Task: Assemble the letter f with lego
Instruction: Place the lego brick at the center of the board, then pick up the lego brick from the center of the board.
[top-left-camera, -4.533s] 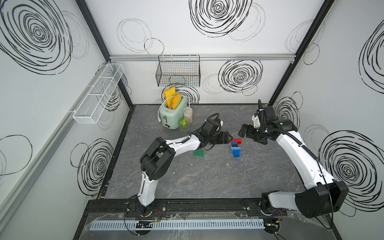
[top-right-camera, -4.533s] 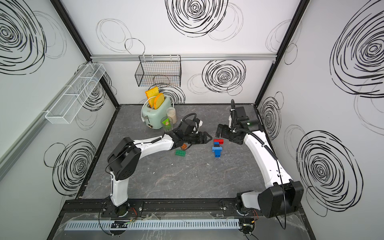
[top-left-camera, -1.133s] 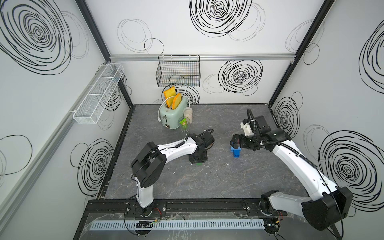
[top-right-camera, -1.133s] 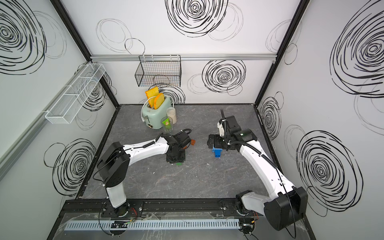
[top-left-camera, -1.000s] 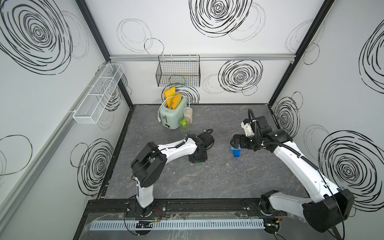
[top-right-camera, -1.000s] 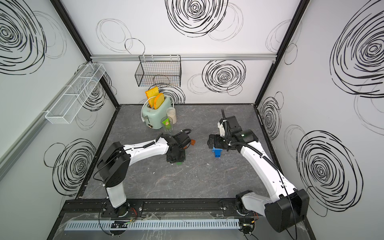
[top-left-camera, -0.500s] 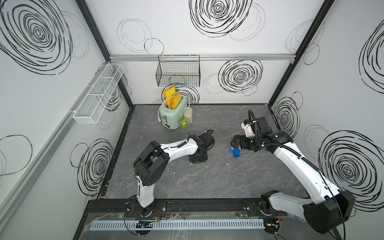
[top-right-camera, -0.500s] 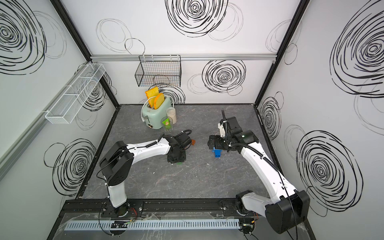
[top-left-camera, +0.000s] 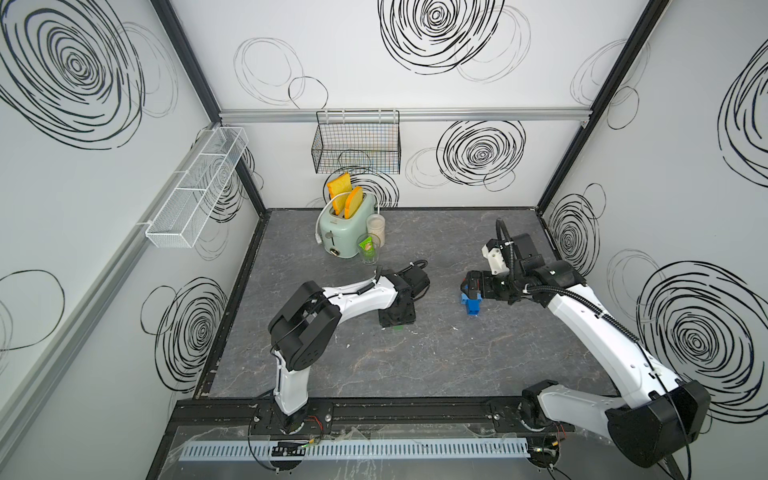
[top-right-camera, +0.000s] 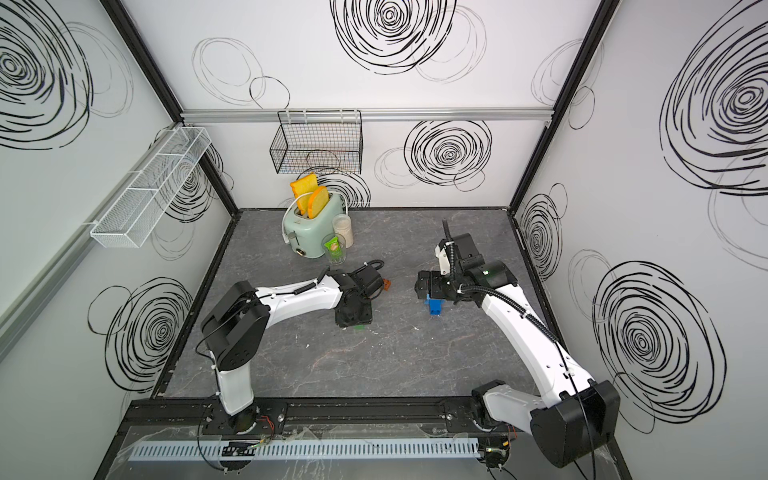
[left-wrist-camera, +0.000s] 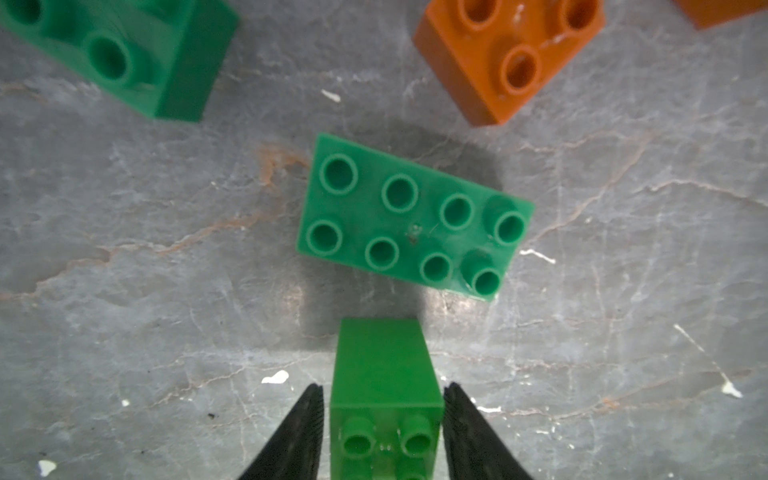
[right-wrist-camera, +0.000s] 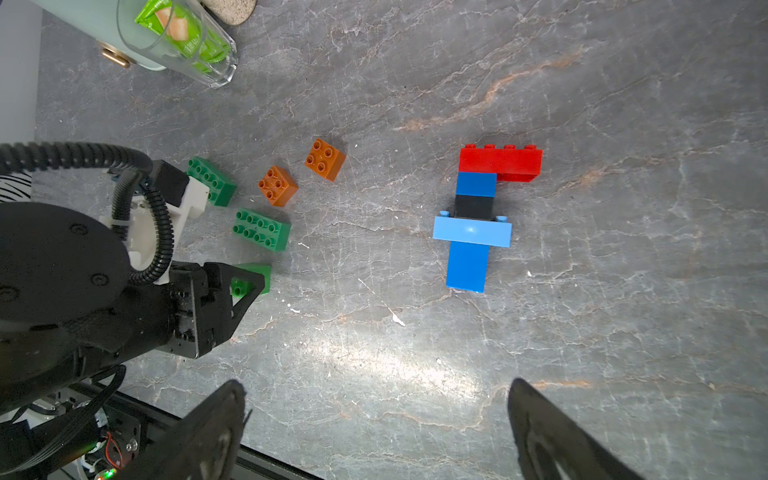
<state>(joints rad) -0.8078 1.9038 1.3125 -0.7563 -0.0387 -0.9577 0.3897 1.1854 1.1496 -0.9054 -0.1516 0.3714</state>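
Observation:
The lego lies on the grey table. A flat figure of a red brick, dark blue brick, black brick, light blue bar and blue brick lies under my right gripper, which hangs open and empty above it. My left gripper points down at the table. A small green brick stands upright between its fingers, with a thin gap on each side. A green oblong brick, another green brick and an orange brick lie just beyond.
A mint toaster with bread, a glass holding a green packet and a jar stand at the back. A second orange brick lies between the loose bricks and the figure. Wire baskets hang on the walls.
My left gripper's fingers have parted slightly from the small green brick that they were shut on. Both arms have barely moved.

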